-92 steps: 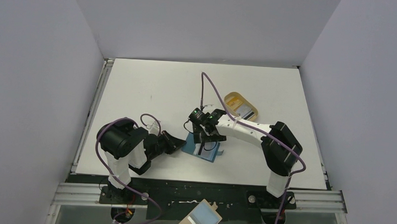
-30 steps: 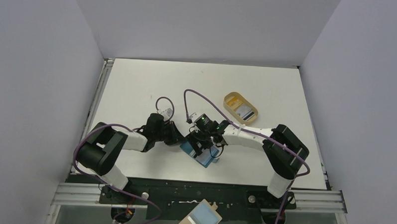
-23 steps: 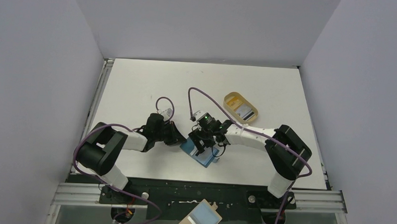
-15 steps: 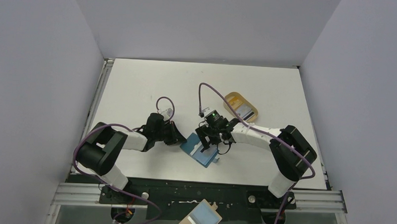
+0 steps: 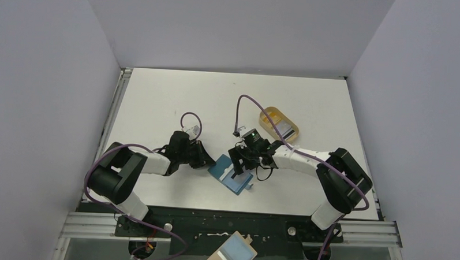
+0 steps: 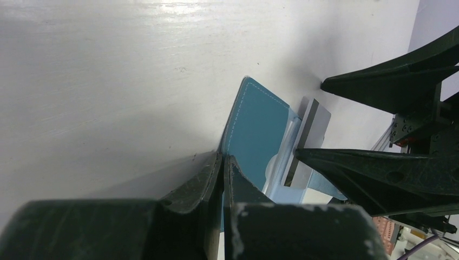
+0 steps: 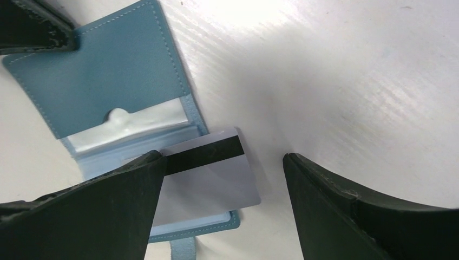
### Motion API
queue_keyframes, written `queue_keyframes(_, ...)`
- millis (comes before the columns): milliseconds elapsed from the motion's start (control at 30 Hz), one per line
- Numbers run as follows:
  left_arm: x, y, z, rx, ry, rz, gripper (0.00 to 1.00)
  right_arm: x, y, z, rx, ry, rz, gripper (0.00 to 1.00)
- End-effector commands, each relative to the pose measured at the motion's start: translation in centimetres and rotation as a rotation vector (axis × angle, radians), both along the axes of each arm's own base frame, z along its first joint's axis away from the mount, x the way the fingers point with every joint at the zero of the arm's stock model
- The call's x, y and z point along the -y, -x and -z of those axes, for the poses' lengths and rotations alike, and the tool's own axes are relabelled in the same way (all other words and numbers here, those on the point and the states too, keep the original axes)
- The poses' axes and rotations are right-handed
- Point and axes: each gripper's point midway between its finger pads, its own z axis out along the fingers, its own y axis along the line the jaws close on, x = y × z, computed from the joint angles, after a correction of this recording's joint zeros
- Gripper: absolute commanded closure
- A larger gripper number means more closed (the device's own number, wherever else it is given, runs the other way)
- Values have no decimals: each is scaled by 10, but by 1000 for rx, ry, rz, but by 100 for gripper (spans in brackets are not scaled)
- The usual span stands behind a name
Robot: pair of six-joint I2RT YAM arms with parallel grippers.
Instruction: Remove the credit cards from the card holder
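Note:
The teal-blue card holder (image 5: 230, 176) (image 7: 103, 70) lies open on the white table, its lighter inside with the clear pockets facing up. My left gripper (image 5: 211, 159) (image 6: 223, 160) is shut on the edge of its left flap (image 6: 254, 132). A pale grey credit card (image 7: 214, 173) with a dark stripe sticks partly out of a pocket toward the right. My right gripper (image 5: 241, 165) (image 7: 222, 157) stands open right over it, one finger (image 7: 108, 211) covering the card's left part, the other finger (image 7: 346, 211) off to its right over bare table. Another card (image 5: 282, 130) lies in the tan tray.
A tan oval tray (image 5: 272, 115) stands behind and to the right of the holder, under the right arm's purple cable. A tan board with a light-blue rectangle (image 5: 231, 254) lies below the table's near edge, between the two arm bases.
My right wrist has stayed about in place over the holder, and its jaws have narrowed slightly. The left gripper has kept its grip and place.

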Motion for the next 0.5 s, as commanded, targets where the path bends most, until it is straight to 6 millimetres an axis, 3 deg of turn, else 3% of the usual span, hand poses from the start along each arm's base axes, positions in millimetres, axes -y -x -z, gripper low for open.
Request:
queue_keyframes(0,0,-9,-11,56,4,10,100,-6,15,-2,-79,-120,28,19)
queue_keyframes(467,-2,-6,-9,56,-2,9,100,1,21,1,-155,-265,123,45)
